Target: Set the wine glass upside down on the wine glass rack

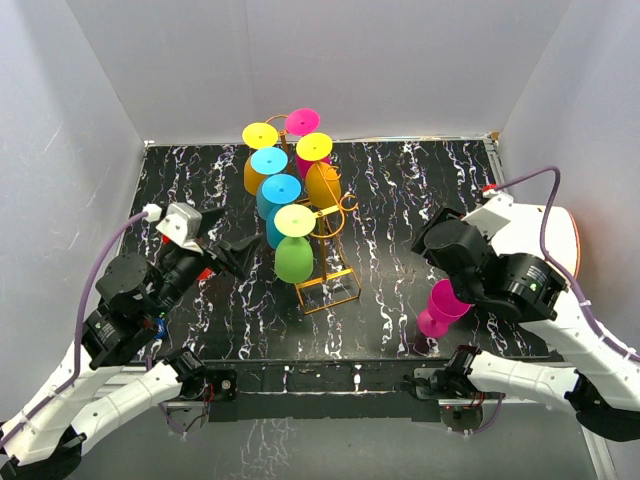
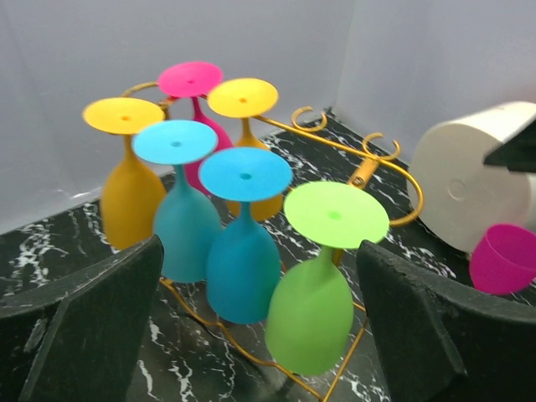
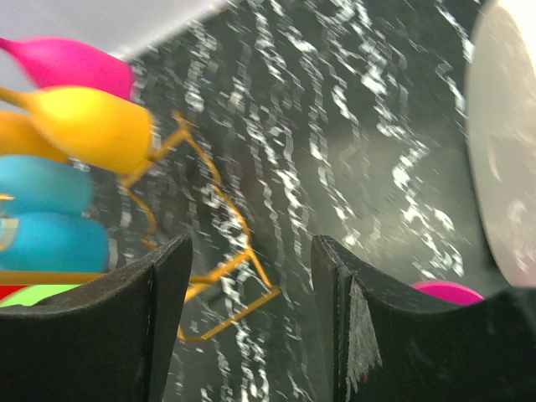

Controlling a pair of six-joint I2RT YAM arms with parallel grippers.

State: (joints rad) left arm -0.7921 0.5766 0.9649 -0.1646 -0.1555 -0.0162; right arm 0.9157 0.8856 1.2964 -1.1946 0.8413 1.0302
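Observation:
The golden wire wine glass rack (image 1: 328, 283) stands mid-table with several coloured glasses hanging upside down on it. A green wine glass (image 1: 293, 259) hangs bowl-down on its near arm, also seen in the left wrist view (image 2: 312, 311). My left gripper (image 1: 238, 258) is open just left of that glass and apart from it, its fingers (image 2: 100, 322) wide on either side of the view. A magenta wine glass (image 1: 443, 306) stands upright on the table at the right. Above and behind it, my right gripper (image 1: 432, 240) is open with nothing between its fingers (image 3: 347, 314).
A white cylinder (image 1: 563, 240) lies at the table's right edge, close behind the right arm. A red glass (image 1: 204, 273) shows in slivers behind the left arm. White walls close in the black marbled table (image 1: 400, 190) on three sides.

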